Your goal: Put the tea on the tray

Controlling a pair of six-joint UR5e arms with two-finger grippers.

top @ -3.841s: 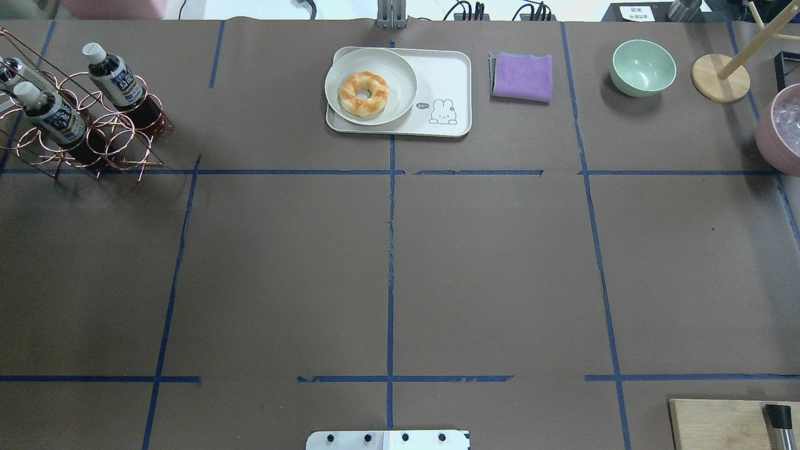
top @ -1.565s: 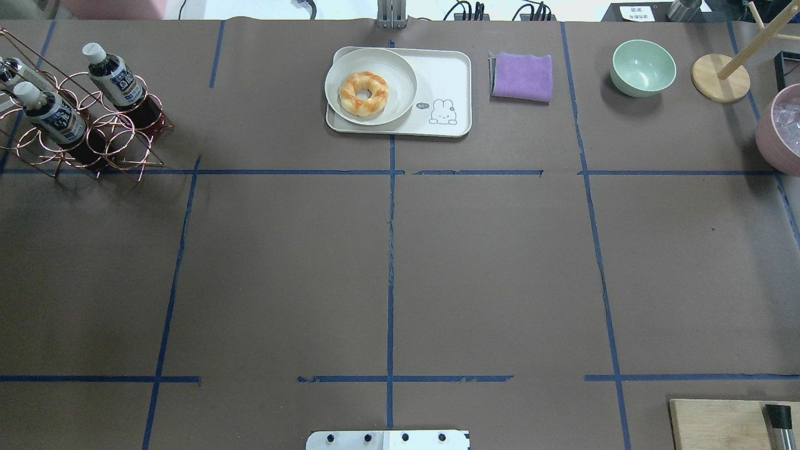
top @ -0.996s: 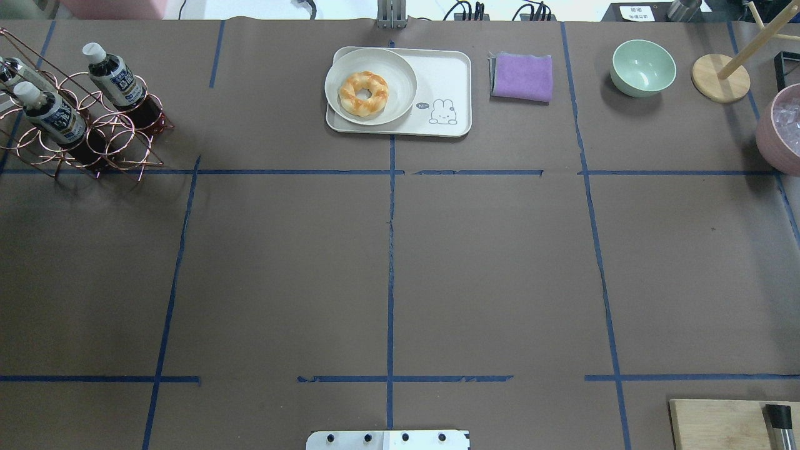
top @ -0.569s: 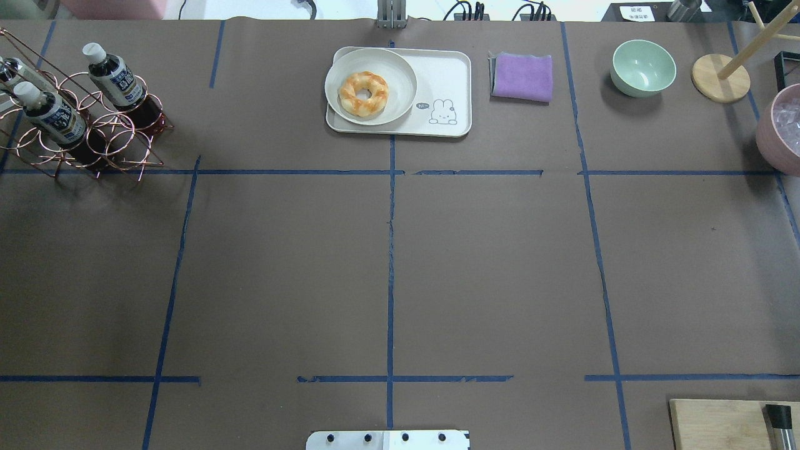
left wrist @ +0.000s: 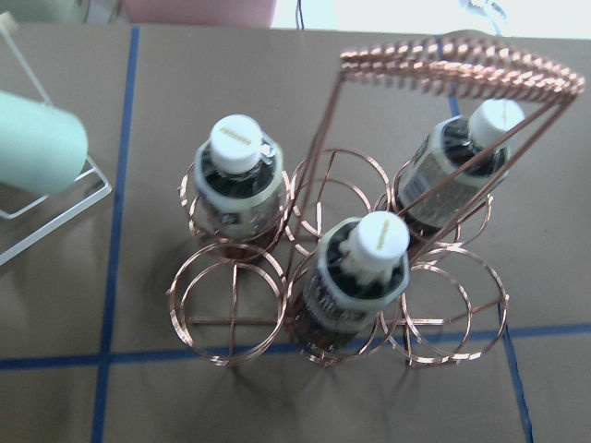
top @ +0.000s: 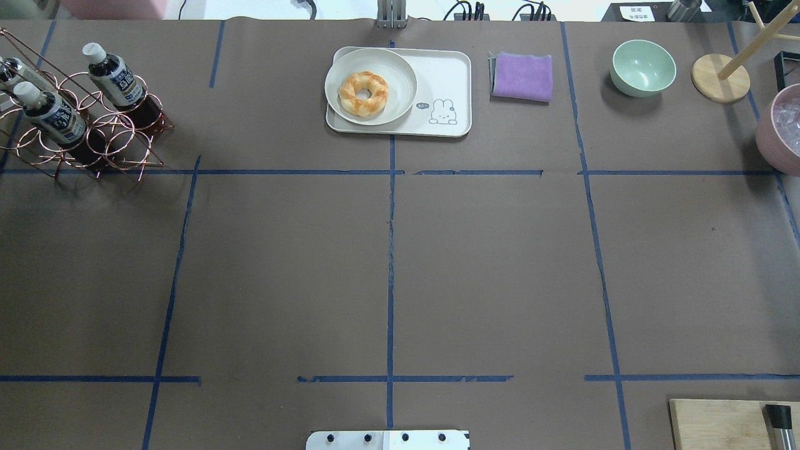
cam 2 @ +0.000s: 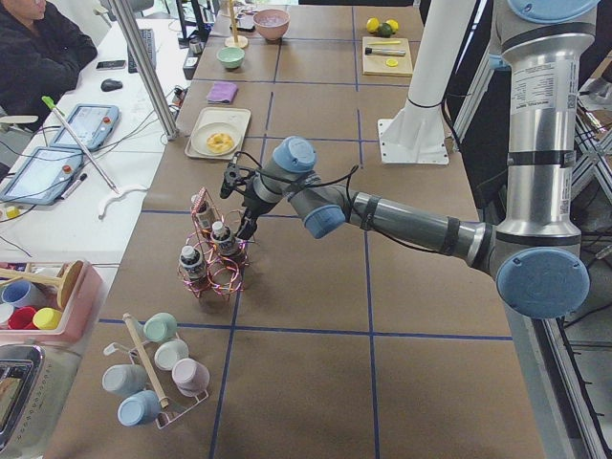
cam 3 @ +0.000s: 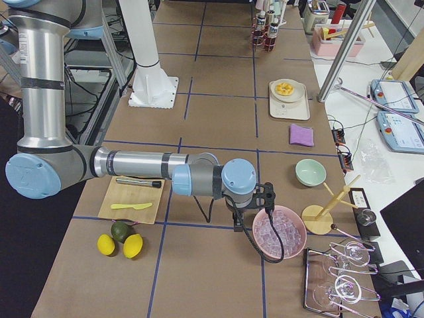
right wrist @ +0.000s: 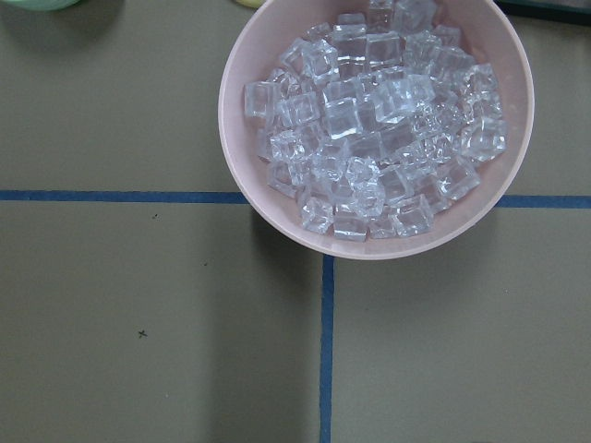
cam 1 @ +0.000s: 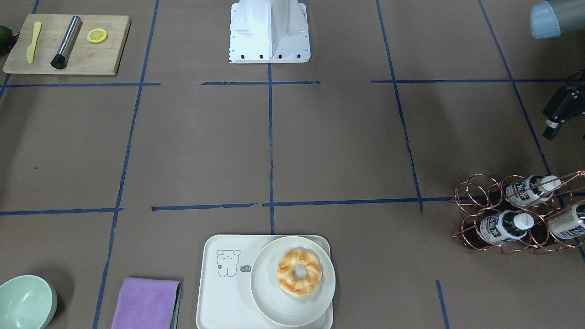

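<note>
Three tea bottles [top: 115, 78] with white caps stand tilted in a copper wire rack [top: 128, 150] at the far left; they also show in the left wrist view [left wrist: 365, 272] and the front view [cam 1: 502, 226]. The cream tray [top: 447, 75] with the line drawing lies at the far centre, a round plate [top: 403, 81] with a doughnut [top: 363, 94] on its left half. My left gripper [cam 2: 244, 228] hovers just above the rack, its jaws open. My right gripper [cam 3: 237, 222] hangs over a pink bowl of ice [right wrist: 374, 129]; it is open.
A purple cloth [top: 522, 76], a green bowl [top: 643, 67] and a wooden stand [top: 720, 77] lie right of the tray. A wooden board [cam 1: 68, 43] with a muddler, knife and lemon slice sits near the robot's right. A mug rack [cam 2: 158, 368] stands beyond the bottles.
</note>
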